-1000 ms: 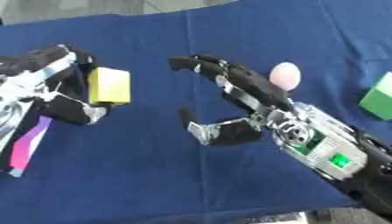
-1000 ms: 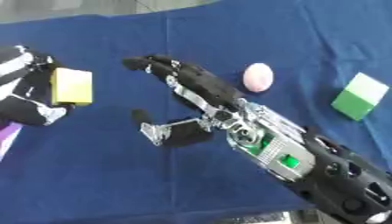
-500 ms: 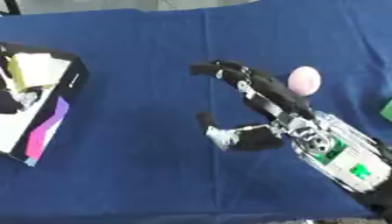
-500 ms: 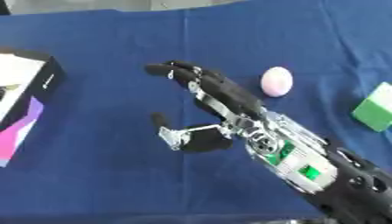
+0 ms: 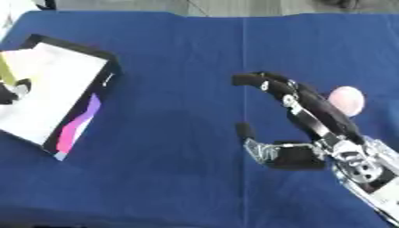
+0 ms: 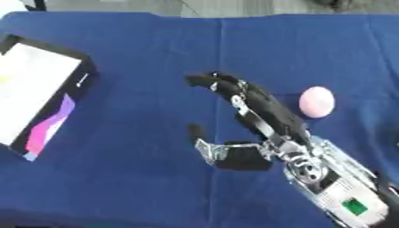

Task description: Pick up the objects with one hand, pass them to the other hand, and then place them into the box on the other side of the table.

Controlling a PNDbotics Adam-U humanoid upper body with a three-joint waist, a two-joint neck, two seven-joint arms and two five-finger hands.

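A black-rimmed box with a white inside and a pink-purple stripe lies at the left of the blue table. At the left edge, over the box, a dark part of my left hand shows with a sliver of the yellow block beside it; the rest is cut off. My right hand hovers open over the middle of the table, fingers stretched toward the left, thumb spread apart, holding nothing. A pink ball rests on the cloth just right of those fingers, apart from them.
The blue cloth covers the whole table. Bare cloth lies between the box and my right hand. The table's far edge runs along the top of the views.
The camera has swung, bringing the box further into view. My left hand carried the yellow block left over the box and is now mostly out of view. The right hand stays open.
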